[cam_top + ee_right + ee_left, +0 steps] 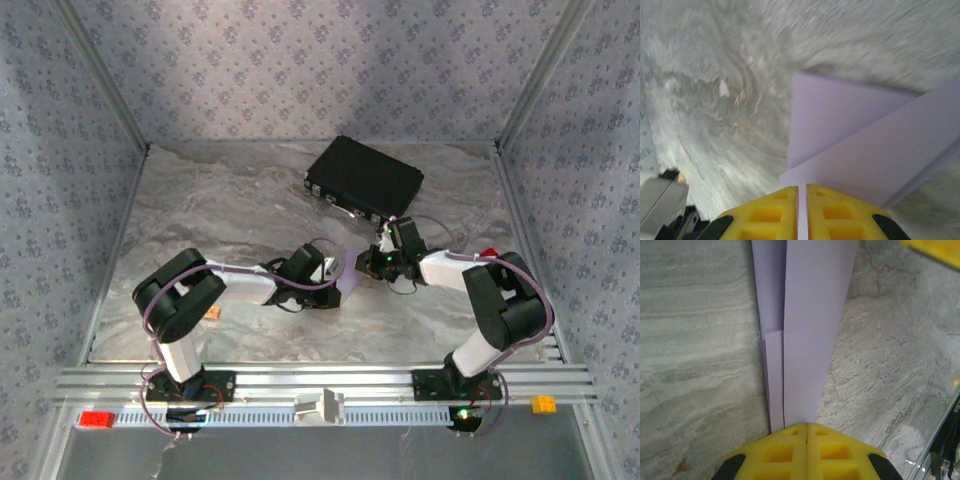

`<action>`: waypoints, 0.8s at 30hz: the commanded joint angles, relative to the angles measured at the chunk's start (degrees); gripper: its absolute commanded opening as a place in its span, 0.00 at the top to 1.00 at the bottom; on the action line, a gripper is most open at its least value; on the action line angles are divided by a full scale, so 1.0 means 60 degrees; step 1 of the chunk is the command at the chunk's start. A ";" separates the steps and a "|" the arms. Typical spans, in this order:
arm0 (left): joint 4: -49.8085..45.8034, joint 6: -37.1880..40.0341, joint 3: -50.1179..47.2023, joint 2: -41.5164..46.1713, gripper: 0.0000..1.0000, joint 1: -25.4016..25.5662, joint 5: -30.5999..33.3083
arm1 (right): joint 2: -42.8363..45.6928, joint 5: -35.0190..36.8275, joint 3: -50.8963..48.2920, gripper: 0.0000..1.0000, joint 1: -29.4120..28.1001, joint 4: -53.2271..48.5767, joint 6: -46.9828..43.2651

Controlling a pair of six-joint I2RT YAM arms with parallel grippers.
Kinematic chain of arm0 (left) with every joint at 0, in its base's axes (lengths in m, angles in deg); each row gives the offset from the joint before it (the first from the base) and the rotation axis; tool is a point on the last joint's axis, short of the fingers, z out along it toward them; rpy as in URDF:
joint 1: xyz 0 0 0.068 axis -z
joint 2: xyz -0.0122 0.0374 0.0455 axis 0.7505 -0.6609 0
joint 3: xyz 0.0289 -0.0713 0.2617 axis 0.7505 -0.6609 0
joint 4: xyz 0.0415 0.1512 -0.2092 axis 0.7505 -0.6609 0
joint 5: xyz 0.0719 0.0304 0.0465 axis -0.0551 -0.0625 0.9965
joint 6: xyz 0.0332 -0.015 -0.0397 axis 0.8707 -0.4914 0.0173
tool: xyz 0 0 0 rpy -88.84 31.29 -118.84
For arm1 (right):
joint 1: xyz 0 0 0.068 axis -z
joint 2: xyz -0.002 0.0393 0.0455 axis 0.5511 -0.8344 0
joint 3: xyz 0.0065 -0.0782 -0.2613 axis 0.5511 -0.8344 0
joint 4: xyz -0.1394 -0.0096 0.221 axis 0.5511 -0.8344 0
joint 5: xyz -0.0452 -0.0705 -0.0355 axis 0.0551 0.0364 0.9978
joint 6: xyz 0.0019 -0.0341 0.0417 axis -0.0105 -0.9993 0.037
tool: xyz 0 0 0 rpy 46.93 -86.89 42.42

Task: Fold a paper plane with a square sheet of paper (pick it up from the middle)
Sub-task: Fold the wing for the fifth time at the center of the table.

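Two robot arms meet over folded lilac paper [350, 287] just right of the centre of a marbled grey tabletop [230, 210], below a black case [363, 177] that lies tilted near the back wall. The left end effector [333, 278] comes in from the left of the overhead frame; in its wrist view its yellow fingers [785, 452] are pressed flush together at bottom centre, clamped on the near end of the paper [810, 315]. From there the paper runs as a long narrow strip to the top edge, with shorter folded layers along its left side. The right end effector [372, 265] reaches in from the right. In its wrist view the yellow fingers [832, 215] stand a thin slit apart at the bottom of the frame with an edge of the paper [850, 135] between them. Whether they are pinching it cannot be told. Layered lilac flaps fan out from there toward the right edge. A small orange block [212, 313] sits at lower left, beside the left arm.
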 commanded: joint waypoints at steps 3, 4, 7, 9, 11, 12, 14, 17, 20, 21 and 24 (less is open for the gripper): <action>-0.1037 -0.0045 -0.0207 -0.0428 1.00 0.0044 0.0325 | -0.0274 0.0176 -0.0064 0.88 -0.0828 -0.0141 0.0079; -0.1057 -0.0048 -0.0192 -0.0427 1.00 0.0047 0.0325 | -0.0352 0.0324 -0.0158 0.88 -0.0902 -0.0161 0.0104; -0.1052 -0.0099 -0.0212 -0.0413 1.00 0.0043 0.0312 | -0.0499 0.0517 -0.0564 0.89 -0.0770 0.0083 0.0133; -0.1015 -0.0065 -0.0259 -0.0399 1.00 0.0047 0.0272 | -0.0598 0.0484 -0.0653 0.89 -0.0510 0.0177 0.0070; -0.1107 0.0027 -0.0245 -0.0399 1.00 0.0037 0.0288 | -0.0735 0.0458 -0.0536 0.89 -0.0206 0.0081 -0.0082; -0.1164 0.0065 -0.0209 -0.0413 1.00 0.0033 0.0281 | -0.0790 0.0432 -0.0477 0.89 -0.0077 0.0081 -0.0134; -0.1184 0.0105 -0.0171 -0.0442 1.00 0.0033 0.0198 | -0.0834 0.0474 -0.0305 0.89 0.0215 -0.0012 -0.0208; -0.1108 0.0067 -0.0154 -0.0514 1.00 0.0047 0.0128 | -0.0795 0.0550 -0.0026 0.89 0.0604 -0.0201 -0.0292; -0.1019 0.0000 -0.0203 -0.0531 1.00 0.0047 0.0104 | -0.0743 0.0634 0.0229 0.89 0.0912 -0.0365 -0.0418; -0.1001 -0.0019 -0.0191 -0.0531 1.00 0.0047 0.0092 | -0.0736 0.0698 0.0301 0.89 0.1014 -0.0446 -0.0491; -0.0931 -0.0083 -0.0185 -0.0501 1.00 0.0076 0.0076 | -0.0682 0.0567 0.0449 0.89 0.1405 -0.0553 -0.0572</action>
